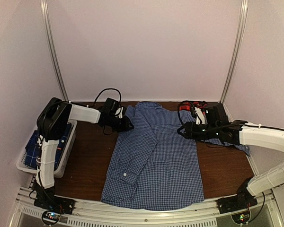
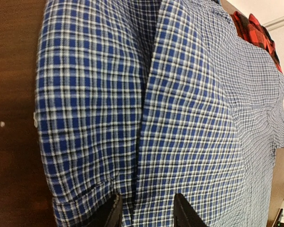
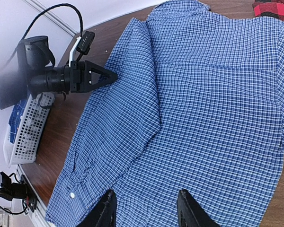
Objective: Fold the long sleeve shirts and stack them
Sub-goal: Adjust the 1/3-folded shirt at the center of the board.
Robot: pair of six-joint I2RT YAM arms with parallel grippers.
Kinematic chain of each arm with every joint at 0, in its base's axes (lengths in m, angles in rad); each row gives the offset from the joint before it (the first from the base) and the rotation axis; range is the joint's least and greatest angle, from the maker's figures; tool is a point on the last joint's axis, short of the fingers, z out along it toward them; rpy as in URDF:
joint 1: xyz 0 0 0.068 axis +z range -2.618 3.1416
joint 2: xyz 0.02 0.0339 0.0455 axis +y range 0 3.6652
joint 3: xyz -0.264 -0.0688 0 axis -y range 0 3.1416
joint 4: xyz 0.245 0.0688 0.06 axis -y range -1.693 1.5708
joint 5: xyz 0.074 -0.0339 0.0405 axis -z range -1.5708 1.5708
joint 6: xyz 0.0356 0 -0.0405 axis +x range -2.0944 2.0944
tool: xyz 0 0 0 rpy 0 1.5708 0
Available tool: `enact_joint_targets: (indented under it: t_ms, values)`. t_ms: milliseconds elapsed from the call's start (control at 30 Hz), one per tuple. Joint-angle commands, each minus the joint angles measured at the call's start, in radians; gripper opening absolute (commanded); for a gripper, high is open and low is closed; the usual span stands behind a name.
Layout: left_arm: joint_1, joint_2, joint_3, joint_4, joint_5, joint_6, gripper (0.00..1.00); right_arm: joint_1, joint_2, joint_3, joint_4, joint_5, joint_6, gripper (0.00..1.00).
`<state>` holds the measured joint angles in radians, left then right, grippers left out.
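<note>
The blue-and-white gingham shirt [image 1: 156, 156] lies flat in the middle of the table, its left sleeve folded in over the body, with a white cuff button [image 1: 125, 174]. It fills the left wrist view [image 2: 180, 118] and the right wrist view [image 3: 217, 94]. My left gripper [image 1: 128, 124] is open at the shirt's far left shoulder edge, jaws apart just over the cloth [image 2: 146, 215]. My right gripper [image 1: 181, 131] is open above the shirt's right side [image 3: 146, 213]. The red-and-black plaid shirt [image 1: 194, 105] lies at the back right. The darker blue plaid shirt [image 1: 38, 146] sits in a basket.
A white plastic basket [image 1: 66, 156] stands at the left table edge and shows in the right wrist view [image 3: 26, 127]. Black cables [image 1: 109, 94] loop near the back wall. A bit of blue cloth [image 1: 244, 149] sticks out under my right arm.
</note>
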<state>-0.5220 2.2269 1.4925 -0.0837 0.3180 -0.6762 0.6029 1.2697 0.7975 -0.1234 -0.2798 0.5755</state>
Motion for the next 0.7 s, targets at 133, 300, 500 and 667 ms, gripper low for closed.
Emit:
enact_joint_targets:
  t_ms: [133, 300, 500, 667]
  values:
    - [0.091, 0.065, 0.029, -0.132, -0.102, 0.019, 0.38, -0.036, 0.016, -0.041, 0.043, -0.046, -0.057, 0.45]
    - [0.100, 0.052, 0.036, -0.127, -0.077, 0.015, 0.38, -0.049, 0.024, -0.048, 0.054, -0.068, -0.078, 0.46]
    - [0.100, -0.001, 0.082, -0.180, -0.098, 0.023, 0.38, -0.079, -0.026, -0.080, 0.058, -0.064, -0.084, 0.46]
    - [0.094, -0.097, 0.099, -0.213, -0.072, 0.042, 0.39, -0.130, -0.090, -0.116, 0.045, -0.054, -0.073, 0.47]
